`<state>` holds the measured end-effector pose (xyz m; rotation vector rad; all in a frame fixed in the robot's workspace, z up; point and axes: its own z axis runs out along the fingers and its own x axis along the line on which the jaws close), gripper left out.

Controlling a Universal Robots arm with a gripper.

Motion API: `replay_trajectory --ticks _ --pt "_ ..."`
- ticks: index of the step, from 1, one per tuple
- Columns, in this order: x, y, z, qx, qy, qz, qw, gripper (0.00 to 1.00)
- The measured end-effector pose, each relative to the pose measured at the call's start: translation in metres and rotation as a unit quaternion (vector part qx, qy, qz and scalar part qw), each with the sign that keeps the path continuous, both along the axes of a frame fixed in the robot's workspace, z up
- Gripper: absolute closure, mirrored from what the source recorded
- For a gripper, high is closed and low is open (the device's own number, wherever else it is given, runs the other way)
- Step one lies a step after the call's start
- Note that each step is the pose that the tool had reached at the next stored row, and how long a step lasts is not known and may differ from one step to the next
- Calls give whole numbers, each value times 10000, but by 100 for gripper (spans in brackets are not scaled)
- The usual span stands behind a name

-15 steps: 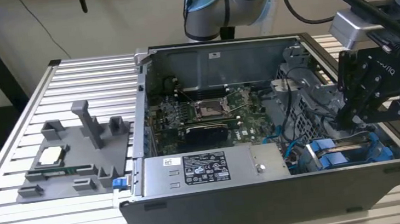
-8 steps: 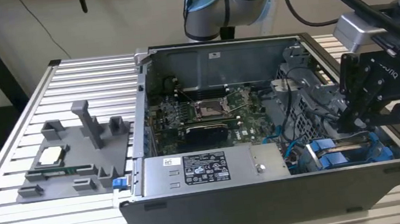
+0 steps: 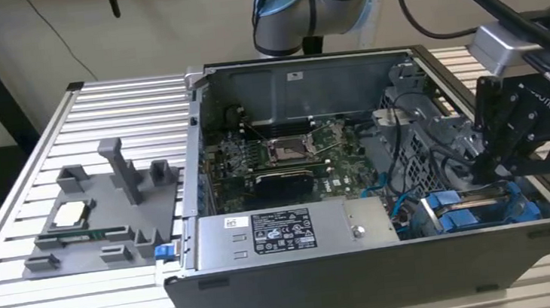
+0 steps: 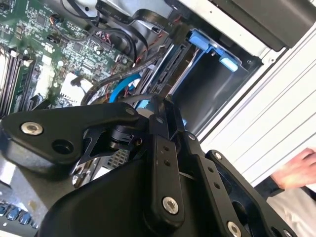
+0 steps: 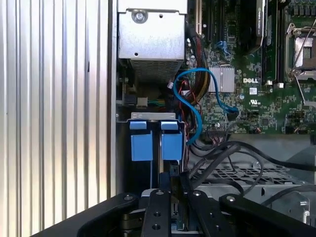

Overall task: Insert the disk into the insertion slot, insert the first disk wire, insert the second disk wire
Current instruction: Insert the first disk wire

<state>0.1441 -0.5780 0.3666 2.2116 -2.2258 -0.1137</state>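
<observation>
Exterior view: black gripper [image 3: 482, 170] low inside open grey computer case [image 3: 368, 281], hard by its side wall; grip cannot tell. Blue-framed silver-grey disk [image 5: 171, 146] seated in narrow grey metal slot [image 5: 153, 116], dark free bay alongside.

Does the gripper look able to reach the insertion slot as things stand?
Probably yes: the gripper hangs close over the insertion slot, the case is open, and the black cables lie beside the bay, not across it.
</observation>
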Motion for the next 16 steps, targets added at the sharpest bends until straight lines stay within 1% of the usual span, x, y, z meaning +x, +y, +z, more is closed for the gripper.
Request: replay_trajectory --ticks 3,12,16 --pt "30 0 -13 0 0 2 10000 81" --pt "68 0 -61 1 -7 13 10000 81" --pt "119 3 -90 0 -7 14 10000 81"
